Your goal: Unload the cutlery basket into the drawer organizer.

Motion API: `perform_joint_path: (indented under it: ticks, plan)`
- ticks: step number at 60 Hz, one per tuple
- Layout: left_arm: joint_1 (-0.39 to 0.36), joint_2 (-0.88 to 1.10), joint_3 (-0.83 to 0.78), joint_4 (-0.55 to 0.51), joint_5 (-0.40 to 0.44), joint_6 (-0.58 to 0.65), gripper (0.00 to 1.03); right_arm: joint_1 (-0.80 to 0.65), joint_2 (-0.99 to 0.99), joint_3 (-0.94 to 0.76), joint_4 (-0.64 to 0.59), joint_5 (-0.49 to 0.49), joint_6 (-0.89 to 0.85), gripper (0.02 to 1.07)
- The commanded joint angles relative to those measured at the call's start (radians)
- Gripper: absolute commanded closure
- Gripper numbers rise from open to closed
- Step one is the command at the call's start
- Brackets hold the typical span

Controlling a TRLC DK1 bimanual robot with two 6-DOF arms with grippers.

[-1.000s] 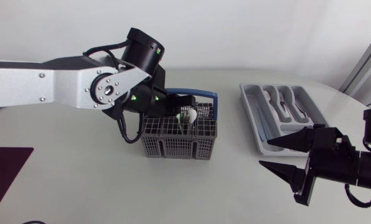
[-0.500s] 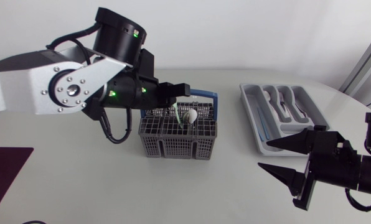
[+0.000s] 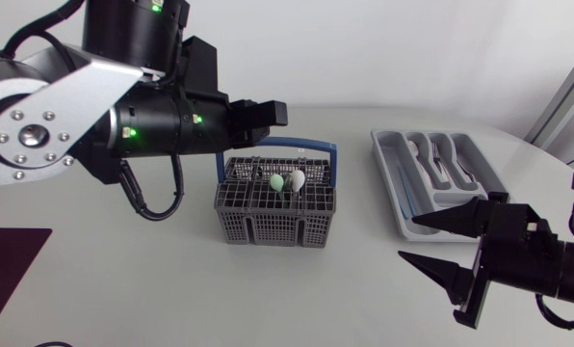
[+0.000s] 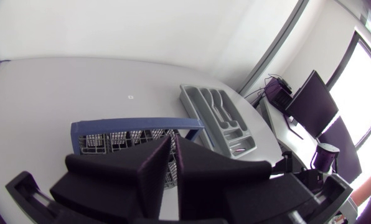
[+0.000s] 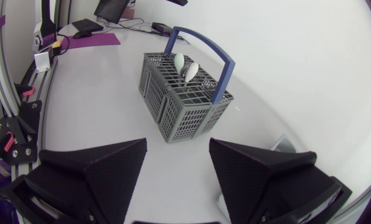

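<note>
The grey mesh cutlery basket [image 3: 275, 204] with its blue handle [image 3: 306, 149] stands mid-table. A white spoon [image 3: 297, 179] and a pale green one [image 3: 278, 180] stick up from it. My left gripper [image 3: 275, 114] hangs high above the basket's back edge; in the left wrist view its fingers [image 4: 173, 140] are shut to a thin slit with nothing visible between them, and the basket [image 4: 108, 140] lies below. The grey drawer organizer [image 3: 393, 183] at the right holds some cutlery [image 3: 443, 159]. My right gripper [image 3: 409, 239] stands open in front of the organizer, facing the basket [image 5: 182, 93].
A dark purple mat [image 3: 8, 260] lies at the table's front left corner. Bare table stretches between the basket and the organizer, and in front of the basket.
My left arm has risen out of the basket and up toward the camera. Both spoons stay in the basket. The right arm has not moved.
</note>
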Motion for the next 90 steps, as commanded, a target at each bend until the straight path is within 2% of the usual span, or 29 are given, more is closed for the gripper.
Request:
perform_joint_path:
  ticks: [1,9,19,23,24,26,30,33,39,48,58,68,82,90]
  plan:
    - [-0.006,0.001,-0.036,0.012,-0.008,0.014,0.8,0.01,-0.002,-0.02,-0.007,0.006,0.028,0.34]
    - [-0.005,0.016,-0.043,0.018,-0.003,0.044,0.8,0.013,0.001,-0.023,-0.003,0.013,0.028,0.34]
    - [-0.032,0.042,-0.06,0.021,0.0,0.156,0.8,0.022,0.009,-0.033,0.009,0.019,0.026,0.34]
    - [-0.014,0.067,-0.054,0.023,0.04,0.186,0.79,0.032,0.009,-0.037,0.011,0.023,0.026,0.34]
    - [0.0,0.079,-0.051,0.023,0.086,0.196,0.78,0.033,0.009,-0.037,0.011,0.026,0.026,0.34]
    - [0.015,0.091,-0.05,0.023,0.126,0.21,0.74,0.035,0.007,-0.039,0.011,0.028,0.026,0.34]
    - [0.025,0.102,-0.048,0.02,0.136,0.241,0.65,0.035,0.004,-0.045,0.011,0.028,0.025,0.34]
    - [0.029,0.111,-0.045,0.011,0.158,0.299,0.47,0.035,0.001,-0.048,0.011,0.029,0.023,0.34]
    - [0.032,0.119,-0.039,-0.008,0.162,0.371,0.36,0.035,0.0,-0.048,0.011,0.029,0.022,0.34]
    - [0.069,0.148,-0.039,-0.009,0.245,0.502,0.3,0.035,0.003,-0.049,0.017,0.029,0.019,0.34]
    - [0.121,0.189,-0.043,0.001,0.357,0.687,0.3,0.035,0.015,-0.063,0.042,0.029,0.019,0.34]
    - [0.18,0.24,-0.03,0.032,0.443,0.764,0.3,0.035,0.026,-0.069,0.052,0.029,0.011,0.34]
    - [0.215,0.264,-0.019,0.034,0.455,0.795,0.3,0.033,0.041,-0.082,0.072,0.029,0.0,0.34]
    - [0.233,0.264,-0.042,0.073,0.455,0.798,0.3,0.035,0.049,-0.083,0.08,0.029,0.0,0.34]
